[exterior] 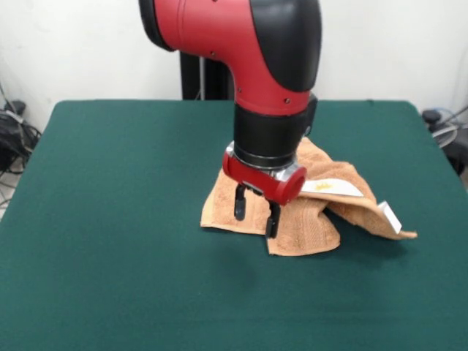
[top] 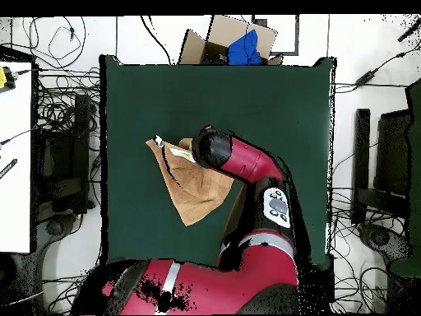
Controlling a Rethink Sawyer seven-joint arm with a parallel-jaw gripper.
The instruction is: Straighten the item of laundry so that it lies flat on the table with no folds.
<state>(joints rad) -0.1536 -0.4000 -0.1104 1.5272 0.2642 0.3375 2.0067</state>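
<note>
The peach-orange item of laundry (exterior: 314,219) lies crumpled and folded over itself right of the table's (exterior: 110,219) middle, with a white tag (exterior: 391,216) at its right corner. My gripper (exterior: 255,213) hangs just above the towel's front left part, its two black fingers (exterior: 240,203) spread apart and empty. In the overhead view the towel (top: 196,185) shows as a folded, roughly triangular shape, and the arm's head covers its right side and hides the gripper.
The dark green table (top: 279,99) stretches wide on all sides of the towel. A cardboard box with blue cloth (top: 238,45) sits beyond one table edge. Cables and equipment lie on the floor around the table.
</note>
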